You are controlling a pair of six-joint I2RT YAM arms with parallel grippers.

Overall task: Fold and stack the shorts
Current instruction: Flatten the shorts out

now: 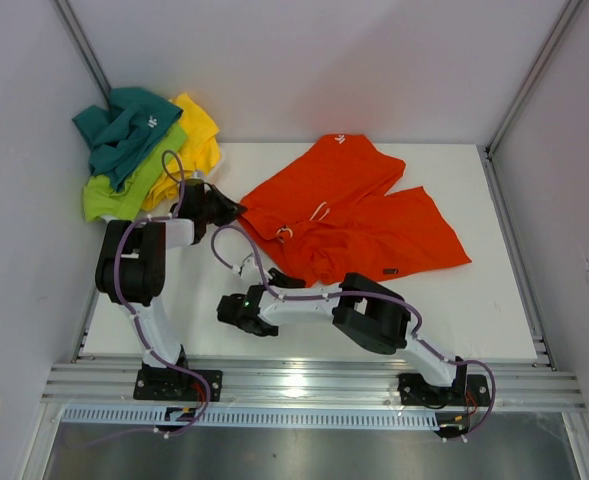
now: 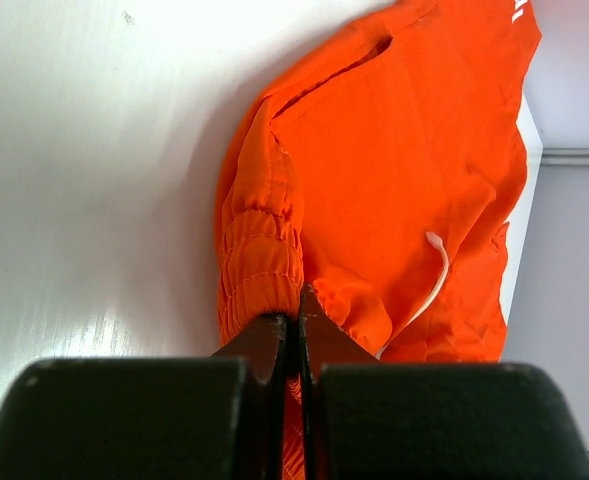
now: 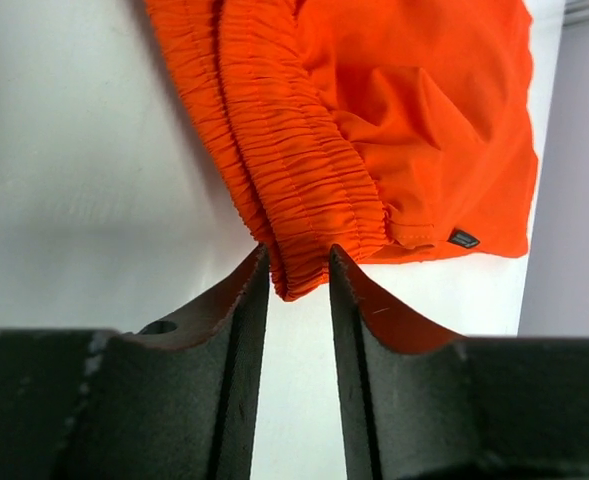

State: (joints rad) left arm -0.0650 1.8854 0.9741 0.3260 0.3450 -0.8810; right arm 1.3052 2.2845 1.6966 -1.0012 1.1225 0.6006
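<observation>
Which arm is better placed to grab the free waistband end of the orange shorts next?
Right. The right gripper is open, with the waistband end of the orange shorts at its fingertips. The left gripper is busy, shut on the waistband elsewhere.

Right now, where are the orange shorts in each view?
Top external: orange shorts spread mid-table, right of the pile of other shorts.
Left wrist: they fill the centre and right.
Right wrist: they lie across the top.
Shared landmark: the gathered elastic waistband, in all three.
</observation>
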